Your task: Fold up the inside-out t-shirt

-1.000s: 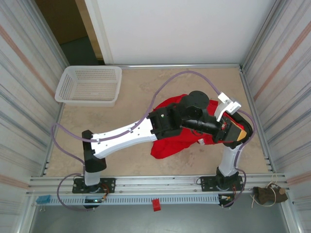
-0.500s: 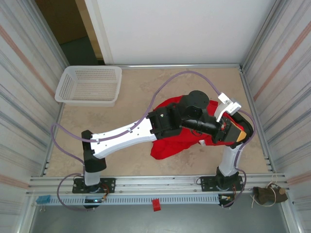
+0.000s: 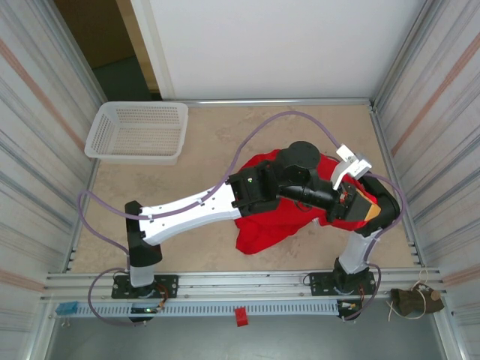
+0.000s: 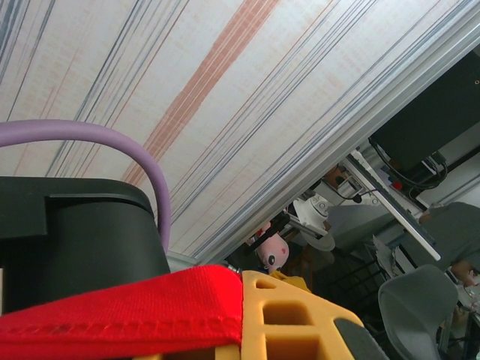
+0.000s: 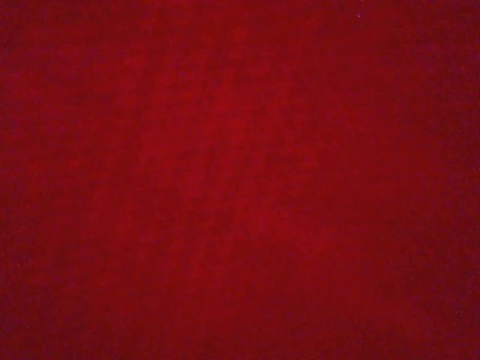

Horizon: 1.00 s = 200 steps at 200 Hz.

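The inside-out t-shirt (image 3: 264,229), bright red, hangs from the left gripper right of centre, over the right arm. My left arm reaches across it to the right. The left gripper (image 3: 365,207) is at the shirt's right side and points toward the right wall. In the left wrist view a hemmed red strip of the t-shirt (image 4: 120,307) lies clamped against the yellow finger (image 4: 300,319) of the left gripper (image 4: 244,319). Red cloth (image 5: 240,180) covers the right wrist camera, hiding the right gripper's fingers.
A white mesh basket (image 3: 137,131) stands at the back left of the beige table (image 3: 187,169). Corrugated walls close in the left and right sides. A rail (image 3: 240,283) with both arm bases runs along the near edge.
The right arm's elbow has shifted slightly right. The shirt's lower bunch has slid a little toward the near edge.
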{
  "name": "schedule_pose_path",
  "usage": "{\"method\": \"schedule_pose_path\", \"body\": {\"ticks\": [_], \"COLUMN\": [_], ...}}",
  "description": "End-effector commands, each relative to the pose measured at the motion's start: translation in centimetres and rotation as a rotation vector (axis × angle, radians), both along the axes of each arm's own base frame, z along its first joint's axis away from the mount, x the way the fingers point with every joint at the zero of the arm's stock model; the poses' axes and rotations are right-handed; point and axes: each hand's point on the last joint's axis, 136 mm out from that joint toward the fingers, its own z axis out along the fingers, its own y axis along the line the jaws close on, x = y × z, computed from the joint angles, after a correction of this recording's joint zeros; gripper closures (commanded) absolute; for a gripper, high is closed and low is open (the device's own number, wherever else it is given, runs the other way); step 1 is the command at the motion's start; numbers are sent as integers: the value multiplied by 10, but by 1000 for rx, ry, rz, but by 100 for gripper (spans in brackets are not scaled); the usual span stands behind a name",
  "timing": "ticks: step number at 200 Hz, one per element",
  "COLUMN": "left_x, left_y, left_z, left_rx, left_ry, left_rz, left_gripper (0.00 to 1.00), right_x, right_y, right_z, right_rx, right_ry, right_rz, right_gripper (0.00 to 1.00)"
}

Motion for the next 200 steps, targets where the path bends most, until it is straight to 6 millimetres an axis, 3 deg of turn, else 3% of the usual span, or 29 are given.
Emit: {"method": "schedule_pose_path", "body": {"ticks": [1, 15, 27, 37, 48, 61, 75, 82, 90, 106, 168, 186, 200], "left_x": [-10, -11, -10, -10, -9, -9, -8, -9, -8, -9, -8, -7, -7], "left_y": [14, 14, 14, 15, 15, 16, 16, 16, 16, 16, 17, 17, 17], "left_z": [38, 38, 39, 39, 39, 39, 38, 38, 39, 39, 42, 41, 42], "left_rx": [-103, -103, -102, -100, -100, -100, -98, -98, -100, -101, -107, -106, -107], "left_ry": [-25, -23, -25, -25, -26, -24, -25, -25, -26, -26, -28, -31, -31], "left_rz": [-40, -42, -39, -38, -37, -35, -34, -34, -33, -33, -30, -28, -25], "left_gripper": [100, 100, 100, 100, 100, 100, 100, 100, 100, 100, 100, 100, 100], "right_x": [1, 3, 4, 6, 6, 6, 5, 6, 6, 5, 5, 5, 6], "right_y": [11, 12, 12, 13, 14, 13, 15, 15, 16, 15, 22, 26, 27], "right_z": [-3, -9, -12, -12, -14, -13, -7, -4, -2, -1, 8, 9, 11], "right_rx": [58, 82, 108, 131, 139, 137, 141, 144, 149, 150, 169, 173, 176], "right_ry": [19, 33, 37, 35, 44, 37, 25, 20, 17, 21, 7, 8, 6], "right_rz": [57, 52, 45, 44, 44, 44, 58, 61, 66, 68, 96, 110, 115], "right_gripper": [27, 28, 36, 45, 65, 76, 73, 63, 45, 37, 38, 50, 67]}}
